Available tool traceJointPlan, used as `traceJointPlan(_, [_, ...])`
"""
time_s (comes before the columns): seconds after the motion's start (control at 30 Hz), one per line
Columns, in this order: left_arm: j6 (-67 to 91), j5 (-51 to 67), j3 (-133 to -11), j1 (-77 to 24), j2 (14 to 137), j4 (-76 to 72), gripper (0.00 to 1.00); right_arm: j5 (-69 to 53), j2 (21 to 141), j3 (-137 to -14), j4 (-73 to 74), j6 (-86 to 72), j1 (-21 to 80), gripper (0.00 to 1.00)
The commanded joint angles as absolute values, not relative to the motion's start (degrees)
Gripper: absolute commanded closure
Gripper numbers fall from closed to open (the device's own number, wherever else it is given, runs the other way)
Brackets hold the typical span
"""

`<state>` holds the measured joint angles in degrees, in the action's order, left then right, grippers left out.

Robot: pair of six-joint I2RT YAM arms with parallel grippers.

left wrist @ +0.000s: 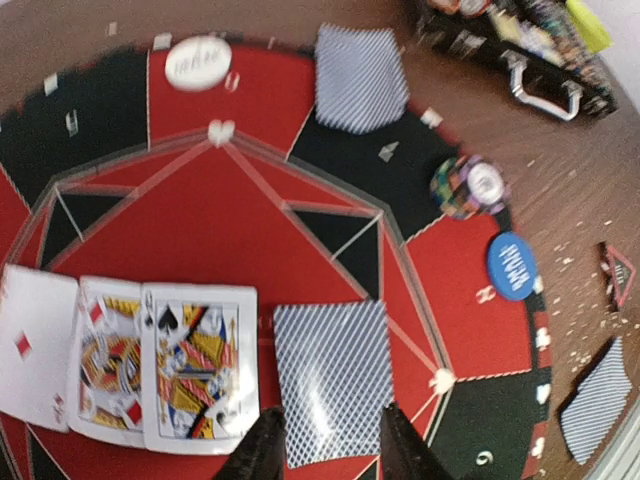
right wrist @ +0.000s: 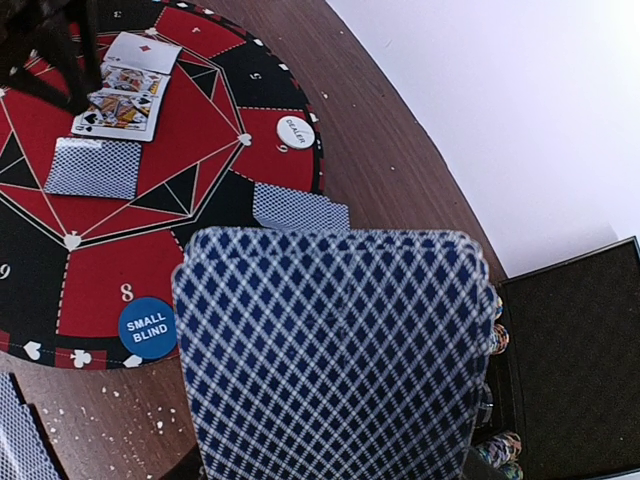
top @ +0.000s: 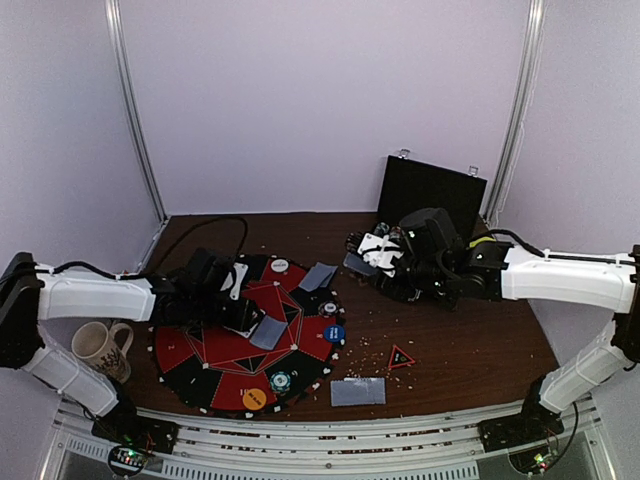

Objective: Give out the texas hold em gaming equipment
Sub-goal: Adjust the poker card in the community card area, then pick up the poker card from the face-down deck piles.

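Your right gripper (top: 371, 254) clamps a face-down playing card (right wrist: 330, 350) — the poker mat (top: 225, 350) lies to its left, nearer the parted left gripper (left wrist: 330, 418).

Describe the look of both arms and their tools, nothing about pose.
Both the left arm and right arm have smooth white tubular links with black joints and black cables running alongside. The left tool has dark tapered fingers; the right tool is black with white parts.
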<state>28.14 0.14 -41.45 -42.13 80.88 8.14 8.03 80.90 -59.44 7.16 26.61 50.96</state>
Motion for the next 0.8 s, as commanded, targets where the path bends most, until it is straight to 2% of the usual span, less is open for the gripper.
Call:
traceJointPlan(0.0, [25.14,3.75,-46.07,-42.97,73.95,3.22,0.57,6.76,81.5,-61.57,7.53,26.56,53.57,0.48])
traceJointPlan(0.1, [25.4,11.1,-47.59,-43.07,72.77,-1.66,0.44,5.6,82.48,-61.95,6.38,27.12,55.33,0.48])
traceJointPlan(0.3, [30.23,25.61,-49.24,-43.99,76.03,-12.55,0.32,4.83,85.52,-63.99,5.64,28.06,58.33,0.48])
traceJointPlan(0.47, [30.1,29.56,-51.17,-45.85,79.52,-16.39,0.2,3.88,87.28,-65.27,5.58,28.43,59.54,0.48])
traceJointPlan(0.6, [28.76,31.7,-52.9,-46.53,82.19,-15.96,0.21,3.82,88.03,-66.03,5.45,28.65,60.25,0.48])
traceJointPlan(0.67, [28.01,29.54,-53.71,-46.59,83.08,-13.55,0.25,3.91,88.19,-66.18,5.45,28.88,60.43,0.48])
traceJointPlan(0.7, [27.7,27.13,-54.43,-46.63,83.54,-11.43,0.3,4.02,88.27,-66.26,5.45,28.98,60.5,0.48])
traceJointPlan(0.77, [26.33,22.31,-56.31,-46.58,84.63,-6.59,0.47,4.13,88.23,-66.48,5.49,29.15,60.78,0.48])
